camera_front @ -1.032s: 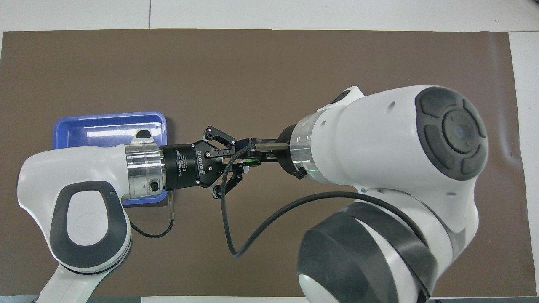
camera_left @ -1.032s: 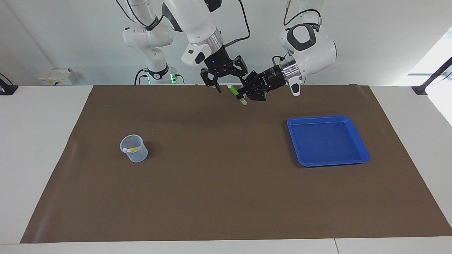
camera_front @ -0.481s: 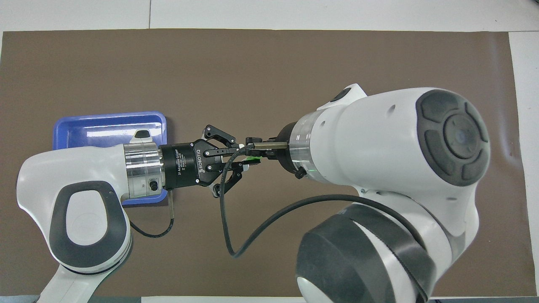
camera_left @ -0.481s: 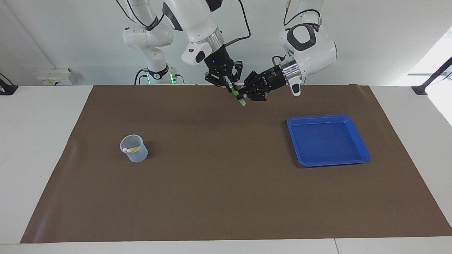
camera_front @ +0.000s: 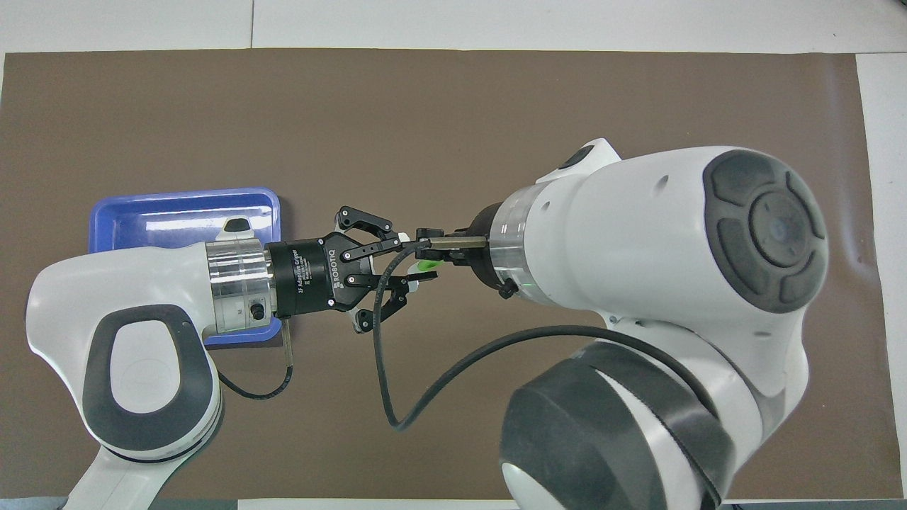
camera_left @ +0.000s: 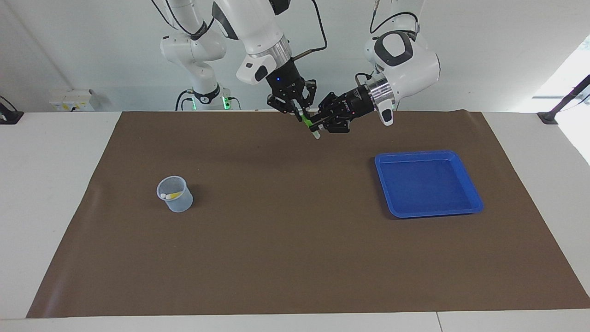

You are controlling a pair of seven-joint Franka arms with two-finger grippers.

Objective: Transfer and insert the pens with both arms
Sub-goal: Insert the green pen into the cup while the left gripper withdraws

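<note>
Grippers meet midair: right gripper (camera_left: 300,112) clamps green pen (camera_left: 307,122), left gripper (camera_left: 318,125) alongside

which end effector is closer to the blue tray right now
Left. The left end effector is up over the mat beside the blue tray, by the green pen; the right end effector hangs one step farther along.

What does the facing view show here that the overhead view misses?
Only the facing view shows the clear cup with a yellow pen inside. Only the overhead view shows the lettering on the left gripper. Both show the blue tray, the brown mat, and the green pen between the two grippers, the right gripper shut on it.
</note>
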